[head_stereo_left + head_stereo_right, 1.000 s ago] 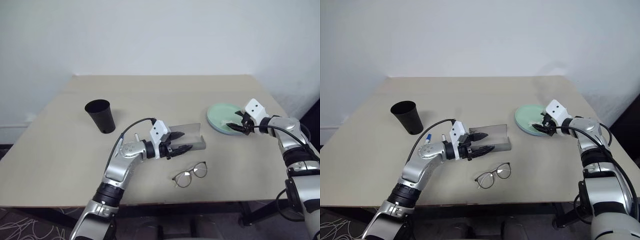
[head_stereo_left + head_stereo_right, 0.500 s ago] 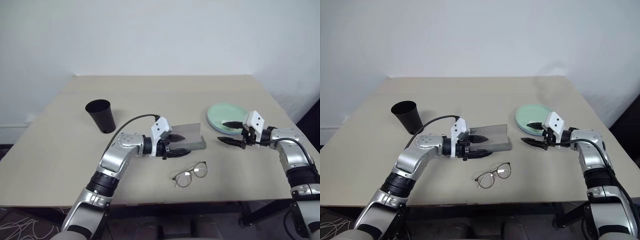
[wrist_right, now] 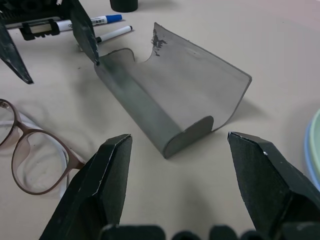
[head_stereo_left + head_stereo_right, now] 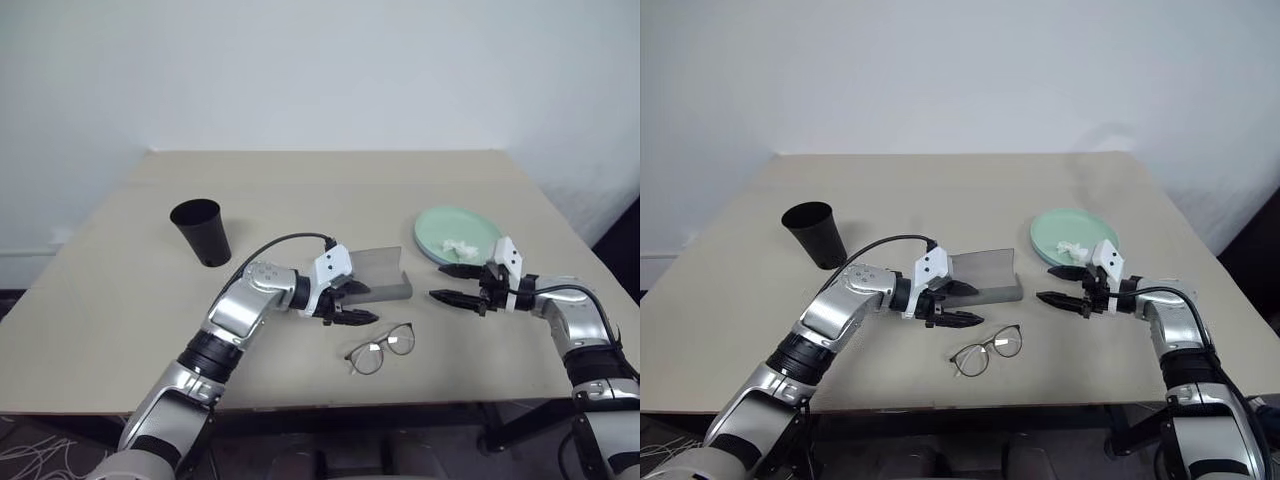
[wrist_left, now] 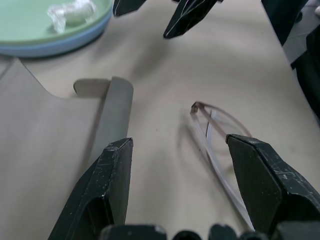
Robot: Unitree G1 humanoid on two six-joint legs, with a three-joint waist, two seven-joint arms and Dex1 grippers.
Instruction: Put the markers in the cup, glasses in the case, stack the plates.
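left pincer: we see the left pincer (image 4: 357, 303) low over the table (image 4: 300, 200), beside the case's near edge, fingers spread wide, holding nothing; the glasses lie just past its tips in the left wrist view.
right pincer: we see the right pincer (image 4: 452, 283) just in front of the plates, pointing toward the case, fingers apart, holding nothing.
case: the case (image 4: 377, 274) lies open mid-table, lid raised, between the two pincers; we see nothing in it.
glasses: the glasses (image 4: 381, 349) lie on the table in front of the case, near the front edge, touching neither pincer.
plates: the plates (image 4: 450, 232) sit stacked at the robot's right, mint green on top, with the light blue rim showing under it in the left wrist view (image 5: 55, 46).
scrap: a small crumpled white scrap (image 4: 459, 245) lies on the top plate.
markers: two markers (image 3: 97, 27) lie on the table behind the left pincer, seen from the right wrist view, not in the cup.
cup: the cup (image 4: 202, 232) stands upright at the robot's left, well apart from the case.
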